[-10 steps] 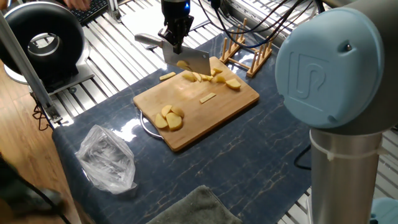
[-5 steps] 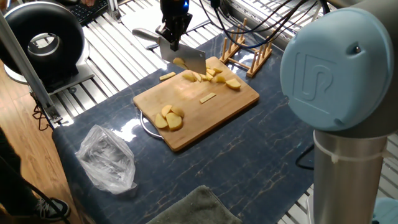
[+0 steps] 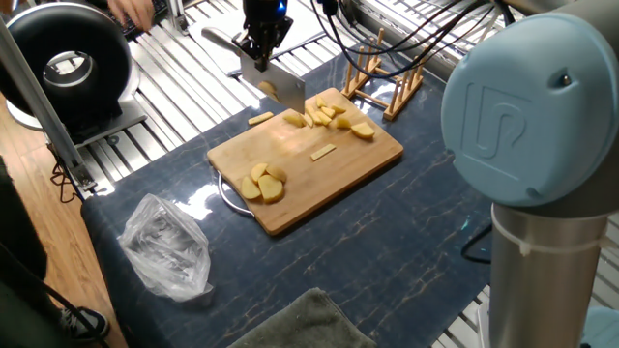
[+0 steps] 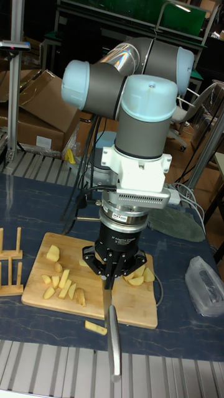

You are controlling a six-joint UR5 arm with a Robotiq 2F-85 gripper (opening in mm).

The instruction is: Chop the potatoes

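Note:
Pale-yellow potatoes lie on the bamboo board [image 3: 334, 179]: a cluster of cut pieces [image 3: 329, 117] at its far edge, rounded halves [image 3: 263, 184] near its front left, and one stick [image 3: 323, 151] in the middle. Another stick [image 3: 259, 118] lies off the board on the blue mat. My gripper [image 3: 259, 55] is shut on a cleaver, whose blade [image 3: 281, 90] hangs above the board's far-left edge. In the tall fixed view the gripper [image 4: 111, 283] points down over the board [image 4: 132, 311], with the knife [image 4: 114, 339] edge-on and potato pieces [image 4: 62, 283] to its left.
A crumpled plastic bag [image 3: 166, 247] lies front left of the board. A wooden rack [image 3: 383, 77] stands behind it. A black round device [image 3: 66, 66] sits far left, a grey cloth [image 3: 302, 324] at the front edge. The arm's large joint [image 3: 532, 106] fills the right foreground.
The gripper has drawn the cleaver back and to the left, away from the cut pieces at the board's far edge. The potatoes have not moved.

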